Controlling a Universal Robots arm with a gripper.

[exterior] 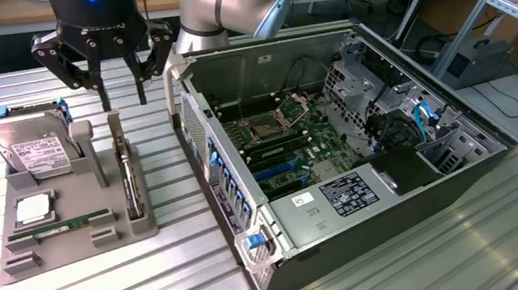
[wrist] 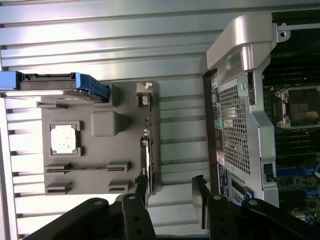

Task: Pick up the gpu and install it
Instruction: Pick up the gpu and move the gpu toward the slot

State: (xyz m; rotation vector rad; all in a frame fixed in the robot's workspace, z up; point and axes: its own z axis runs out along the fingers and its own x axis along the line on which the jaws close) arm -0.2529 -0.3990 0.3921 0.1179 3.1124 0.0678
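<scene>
The gpu (exterior: 128, 177) is a thin dark card standing on its edge in a slot of the grey holder tray (exterior: 106, 238), its silver bracket at the far end. In the wrist view the gpu (wrist: 146, 145) is a narrow strip along the edge of the tray (wrist: 100, 165). My gripper (exterior: 124, 101) hangs well above the card. It is open and holds nothing. The wrist view has the gripper (wrist: 170, 192) with one of its fingers (wrist: 141, 187) over the card's end and the other beside the tray.
A hard drive (exterior: 39, 148) in a blue caddy, a CPU chip (exterior: 35, 209) and a green RAM stick (exterior: 72, 224) share the tray. The open computer case (exterior: 336, 152) stands to the exterior view's right, with its motherboard (exterior: 288, 149) exposed. The table is ribbed metal.
</scene>
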